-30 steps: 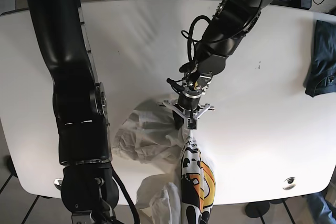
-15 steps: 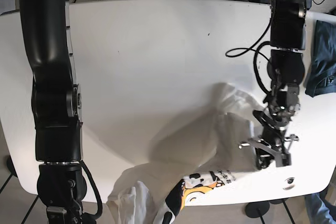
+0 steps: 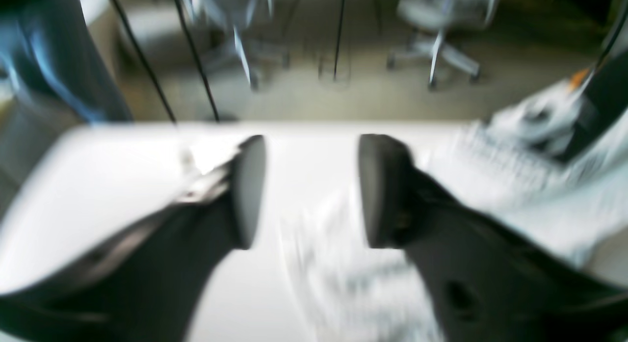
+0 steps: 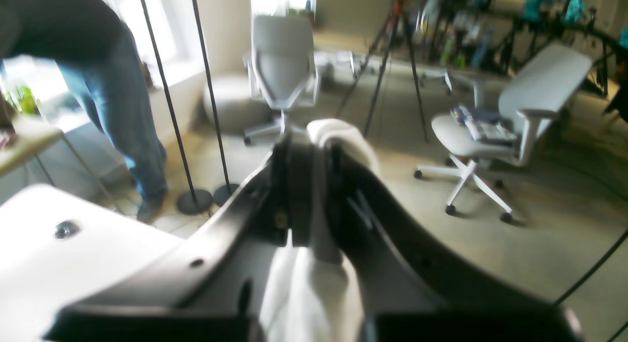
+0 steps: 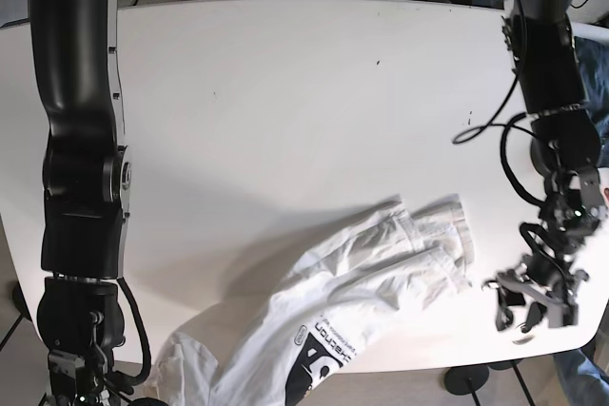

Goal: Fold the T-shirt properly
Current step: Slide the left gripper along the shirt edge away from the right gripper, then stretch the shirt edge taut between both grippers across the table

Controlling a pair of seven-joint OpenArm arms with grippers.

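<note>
Two arms frame the white table (image 5: 285, 92) in our base view. On its left stands the right arm (image 5: 76, 140), its gripper (image 4: 314, 185) below the near-left corner and out of that view; our right wrist camera shows the jaws pressed together on a fold of the white T-shirt (image 5: 362, 282), a bunch of cloth poking out above the fingertips and more hanging below. From that corner the T-shirt runs across the table along the near edge, rumpled, with a black printed patch (image 5: 319, 354) at the edge and its far end, ribbed and pleated, lying toward the near-right corner. Just beyond that end, near the right edge, hangs the left gripper (image 5: 533, 297). Our left wrist camera, blurred, shows its two dark fingers (image 3: 248, 190) partly open with nothing between them, white cloth on the table beneath and beside them. A dark blue garment (image 5: 601, 54) lies at the far-right edge.
</note>
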